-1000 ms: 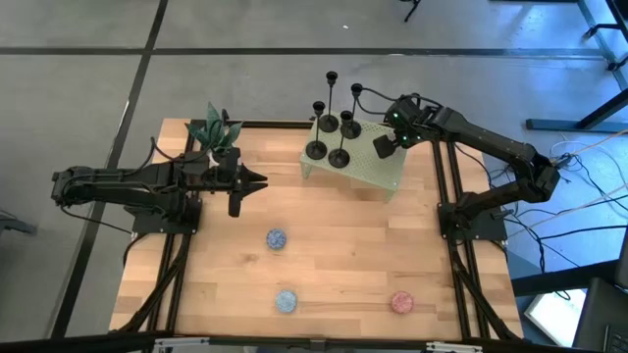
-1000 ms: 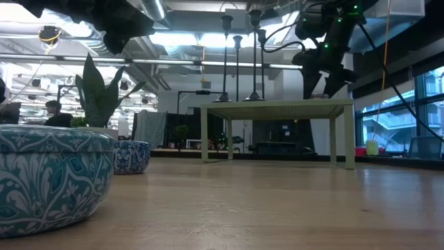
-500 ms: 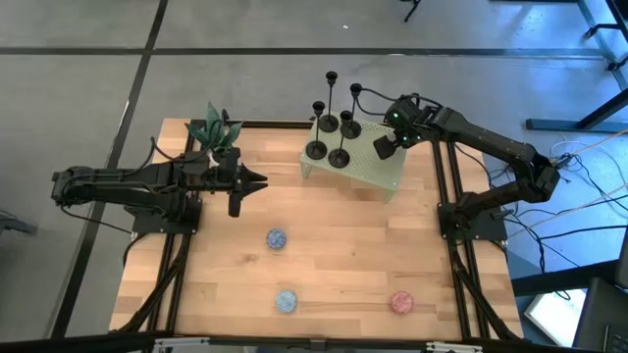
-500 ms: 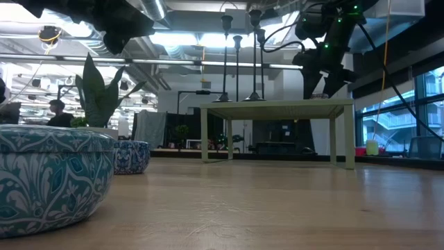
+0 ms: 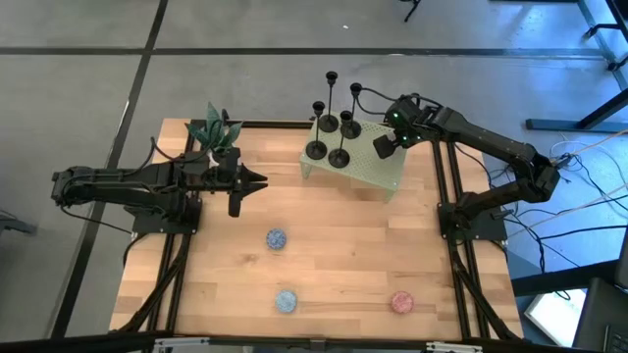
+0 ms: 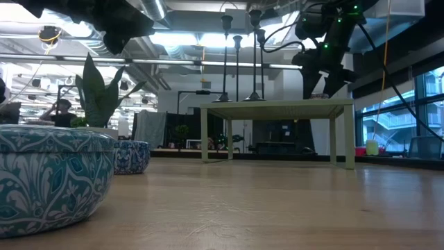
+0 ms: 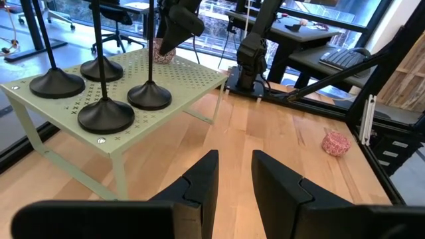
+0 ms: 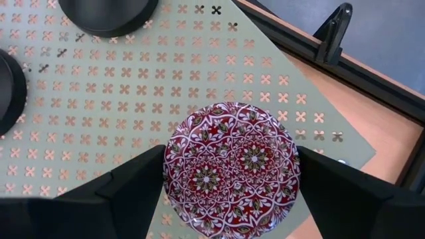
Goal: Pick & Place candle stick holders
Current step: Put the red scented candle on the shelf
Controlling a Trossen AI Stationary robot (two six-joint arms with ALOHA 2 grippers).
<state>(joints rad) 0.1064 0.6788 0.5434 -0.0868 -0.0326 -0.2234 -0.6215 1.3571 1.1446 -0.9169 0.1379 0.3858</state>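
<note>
— Where is there free room on the wooden surface (image 5: 334, 255)?

— Across its middle; only three small patterned bowls sit low toward the near edge.

— And on the green perforated stand (image 5: 378, 173)?

— Four candle stick holders (image 5: 332, 126) crowd one end; a red patterned tin (image 8: 231, 168) fills the span between the right tool's (image 5: 384, 145) fingers.

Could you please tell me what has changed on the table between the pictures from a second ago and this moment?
Nothing on the table has visibly moved. The right gripper still hangs open over the red patterned tin on the green perforated stand, the four candle stick holders stand where they were, and the left gripper stays open over the table. Only a person in the room behind has shifted.
</note>
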